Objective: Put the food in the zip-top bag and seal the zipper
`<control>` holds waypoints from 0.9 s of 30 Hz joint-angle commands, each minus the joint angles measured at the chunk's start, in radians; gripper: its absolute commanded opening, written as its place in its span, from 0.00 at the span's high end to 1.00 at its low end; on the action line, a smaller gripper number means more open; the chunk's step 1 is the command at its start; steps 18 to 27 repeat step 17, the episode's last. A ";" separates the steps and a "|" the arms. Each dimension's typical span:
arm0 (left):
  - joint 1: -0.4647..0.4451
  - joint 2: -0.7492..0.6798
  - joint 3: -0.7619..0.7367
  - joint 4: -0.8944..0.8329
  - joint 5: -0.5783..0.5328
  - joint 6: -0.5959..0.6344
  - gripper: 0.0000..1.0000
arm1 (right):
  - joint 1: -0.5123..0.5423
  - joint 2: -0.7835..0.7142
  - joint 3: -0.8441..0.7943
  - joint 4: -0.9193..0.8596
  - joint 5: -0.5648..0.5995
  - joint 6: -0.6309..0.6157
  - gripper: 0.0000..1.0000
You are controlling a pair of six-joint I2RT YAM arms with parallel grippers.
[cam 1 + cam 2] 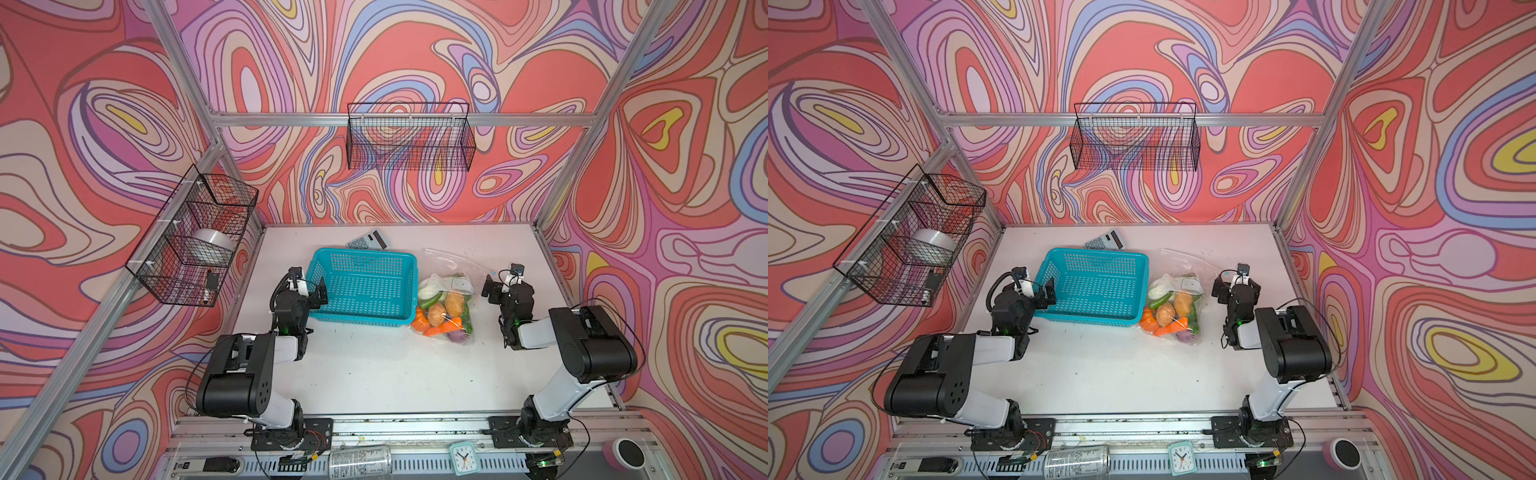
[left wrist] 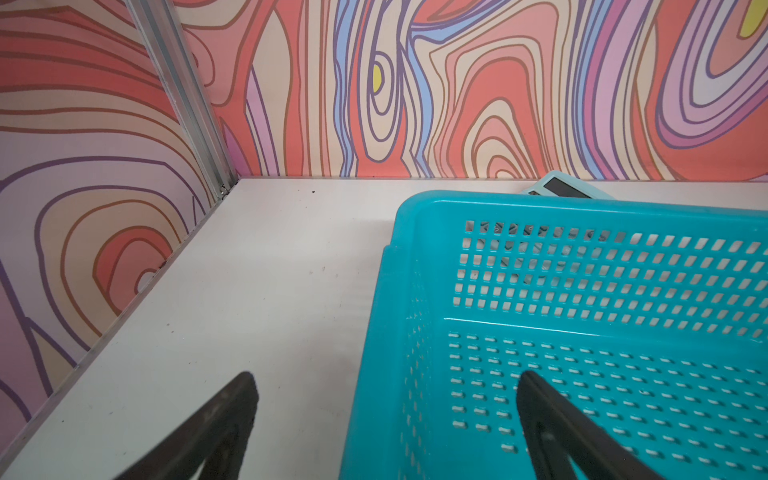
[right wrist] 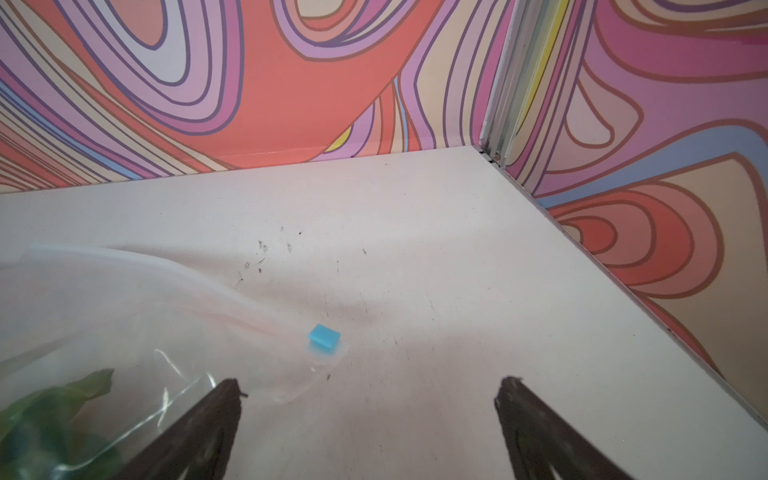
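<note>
Left hand (image 2: 386,376), right hand (image 3: 370,381), both splayed

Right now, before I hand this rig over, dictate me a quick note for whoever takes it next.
Left gripper: jaws open, empty, at the edge of the teal basket.
Right gripper: jaws open, empty, beside the zip-top bag.
Done: food is in the bag, right of the basket; none shows in the basket.
Zipper slider: at the mouth's end nearest the right gripper.
To do: confirm the seal; I cannot tell that it is fully shut.
</note>
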 commanded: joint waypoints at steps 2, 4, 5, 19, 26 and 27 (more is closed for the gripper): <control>0.006 0.027 -0.008 -0.103 -0.009 -0.015 0.00 | -0.005 0.007 0.010 -0.004 0.010 0.000 0.02; 0.006 0.028 -0.008 -0.100 0.000 -0.010 0.00 | -0.005 0.007 0.010 -0.004 0.009 0.001 0.02; 0.006 0.029 -0.008 -0.101 0.004 -0.010 0.00 | -0.004 0.007 0.010 -0.003 0.009 0.001 0.02; 0.006 0.029 -0.004 -0.107 -0.018 -0.018 0.00 | -0.005 0.007 0.011 -0.007 0.008 0.001 0.01; 0.006 0.029 -0.004 -0.107 -0.018 -0.018 0.00 | -0.005 0.007 0.011 -0.007 0.008 0.001 0.01; 0.006 0.029 -0.004 -0.107 -0.018 -0.018 0.00 | -0.005 0.007 0.011 -0.007 0.008 0.001 0.01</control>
